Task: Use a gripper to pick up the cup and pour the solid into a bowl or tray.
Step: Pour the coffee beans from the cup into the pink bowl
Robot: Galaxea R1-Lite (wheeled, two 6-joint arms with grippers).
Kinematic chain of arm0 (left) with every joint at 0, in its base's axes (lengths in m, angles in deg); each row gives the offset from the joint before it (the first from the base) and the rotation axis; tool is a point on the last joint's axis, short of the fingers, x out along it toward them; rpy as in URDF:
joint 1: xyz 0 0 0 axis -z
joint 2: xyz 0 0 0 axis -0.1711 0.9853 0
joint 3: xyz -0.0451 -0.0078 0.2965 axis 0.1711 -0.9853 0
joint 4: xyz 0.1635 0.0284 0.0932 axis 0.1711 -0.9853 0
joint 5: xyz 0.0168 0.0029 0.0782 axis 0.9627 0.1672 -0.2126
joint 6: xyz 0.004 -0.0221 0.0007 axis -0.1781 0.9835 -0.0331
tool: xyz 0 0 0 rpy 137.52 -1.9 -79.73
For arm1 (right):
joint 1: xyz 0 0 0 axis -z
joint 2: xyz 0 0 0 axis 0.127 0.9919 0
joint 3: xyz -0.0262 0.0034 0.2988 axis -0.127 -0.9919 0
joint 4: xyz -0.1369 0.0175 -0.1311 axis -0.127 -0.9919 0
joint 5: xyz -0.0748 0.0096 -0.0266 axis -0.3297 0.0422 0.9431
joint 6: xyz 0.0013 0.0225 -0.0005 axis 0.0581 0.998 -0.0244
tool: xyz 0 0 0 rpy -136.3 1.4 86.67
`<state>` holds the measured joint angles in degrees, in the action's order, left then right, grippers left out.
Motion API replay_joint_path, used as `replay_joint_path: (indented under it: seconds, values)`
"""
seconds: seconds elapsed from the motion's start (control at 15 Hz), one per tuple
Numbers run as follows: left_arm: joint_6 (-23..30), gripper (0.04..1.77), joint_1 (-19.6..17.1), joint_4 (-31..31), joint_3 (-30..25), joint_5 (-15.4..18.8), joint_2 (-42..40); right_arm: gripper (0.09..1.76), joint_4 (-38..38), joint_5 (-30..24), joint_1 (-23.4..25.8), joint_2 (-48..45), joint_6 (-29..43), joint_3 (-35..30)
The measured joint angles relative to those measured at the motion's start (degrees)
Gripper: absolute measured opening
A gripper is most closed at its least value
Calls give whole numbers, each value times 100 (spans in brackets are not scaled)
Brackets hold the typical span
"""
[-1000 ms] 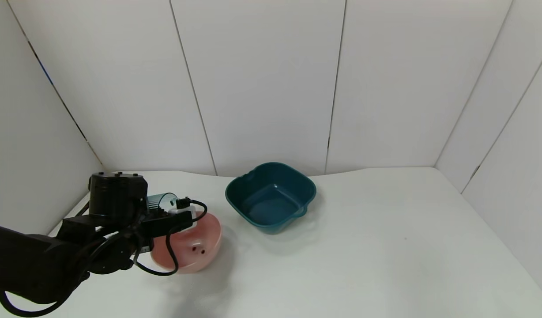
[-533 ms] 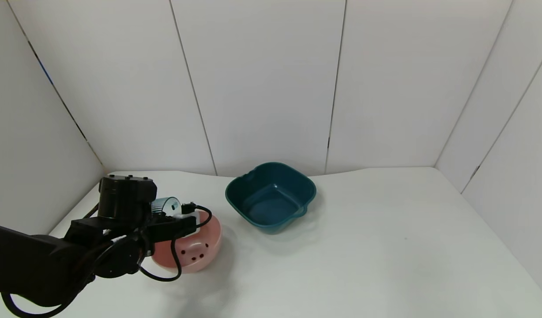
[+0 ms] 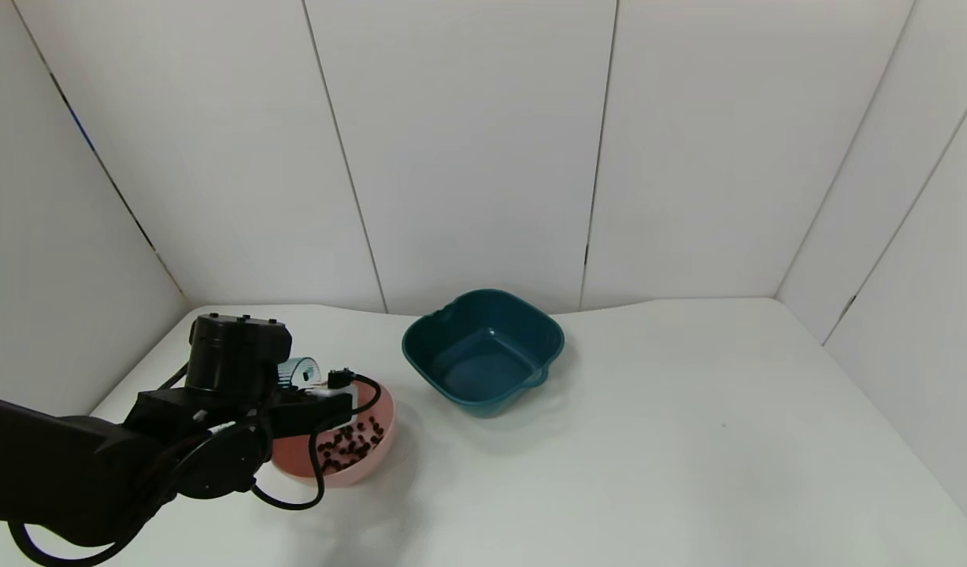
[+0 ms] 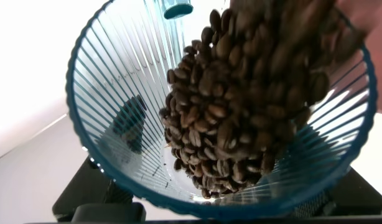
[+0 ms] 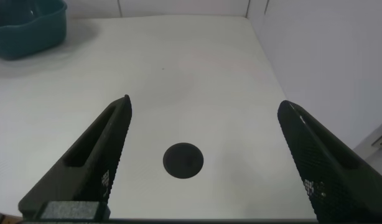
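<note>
My left gripper (image 3: 298, 387) is shut on the ribbed blue-grey cup (image 3: 298, 369) and holds it tipped on its side over the far-left rim of the pink bowl (image 3: 379, 450). Many dark brown beans (image 3: 348, 445) lie in the bowl. In the left wrist view the cup (image 4: 116, 87) fills the frame, and a mass of beans (image 4: 241, 118) slides along its wall toward the mouth. My right gripper (image 5: 206, 146) is open and empty above bare table, out of the head view.
A dark teal squarish basin (image 3: 483, 350) stands empty right of and behind the pink bowl; its corner also shows in the right wrist view (image 5: 23, 31). A small black round mark (image 5: 183, 160) is on the table below the right gripper. White walls enclose the table.
The cup has tipped further and shifted slightly right. The bowl held only a few beans before and now holds many. The right arm is not seen earlier.
</note>
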<state>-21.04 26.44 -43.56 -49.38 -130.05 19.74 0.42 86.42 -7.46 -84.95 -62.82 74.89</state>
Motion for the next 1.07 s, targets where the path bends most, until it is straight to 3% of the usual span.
replay_joint_path:
  seconds: [1.07]
  values:
    - [-130, 131, 146, -193, 85, -227, -2, 171, 2, 1, 0, 0, 5, 0]
